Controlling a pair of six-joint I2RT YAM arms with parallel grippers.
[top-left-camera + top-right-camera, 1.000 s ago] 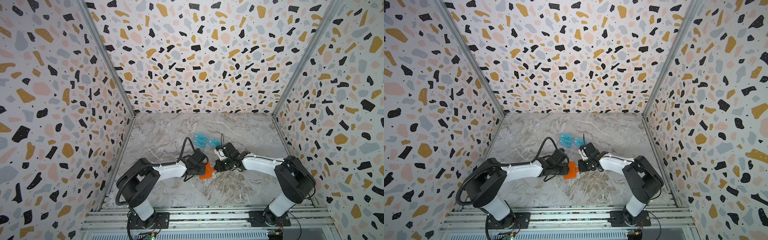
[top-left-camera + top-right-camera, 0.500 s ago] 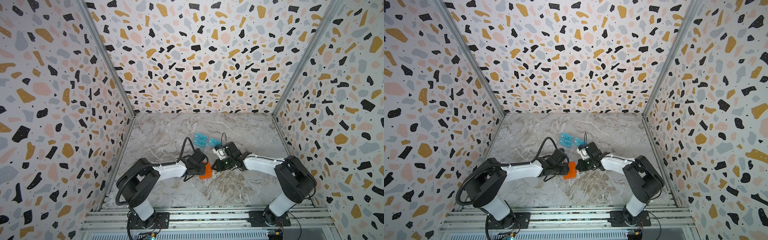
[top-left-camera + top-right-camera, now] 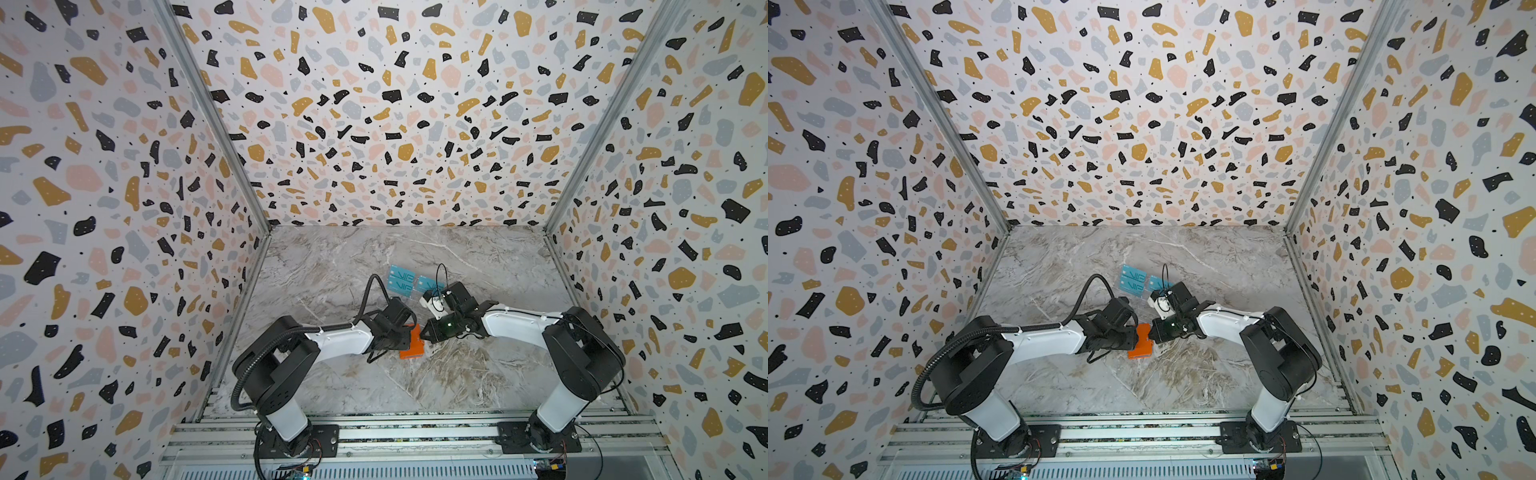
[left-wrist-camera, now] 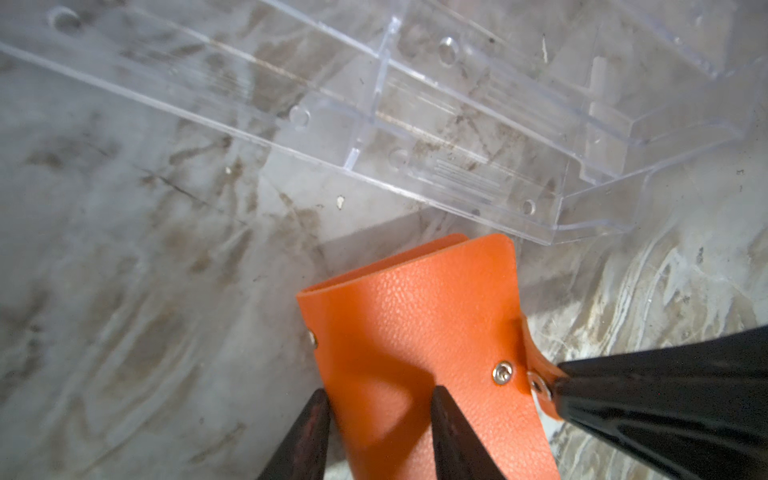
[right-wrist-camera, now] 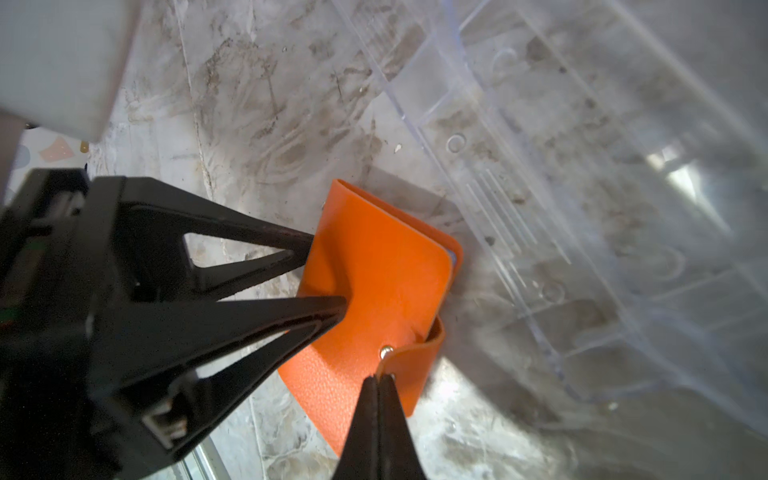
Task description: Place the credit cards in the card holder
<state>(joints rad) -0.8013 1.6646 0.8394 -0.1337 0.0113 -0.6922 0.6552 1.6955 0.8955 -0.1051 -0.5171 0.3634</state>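
While the card holder (image 3: 411,349) lies on the surface (image 3: 457,257) between both arms in a top view, long axis running front to back with the teal credit cards (image 3: 401,280) behind it, it sits where it did a second ago; only the right wrist has edged closer. In the left wrist view my left pincer (image 4: 380,392) straddles the folded cover's edge. In the right wrist view the right pincer (image 5: 378,376) is pinched tight on the snap tab (image 5: 415,353), which lies on the right arm's side.
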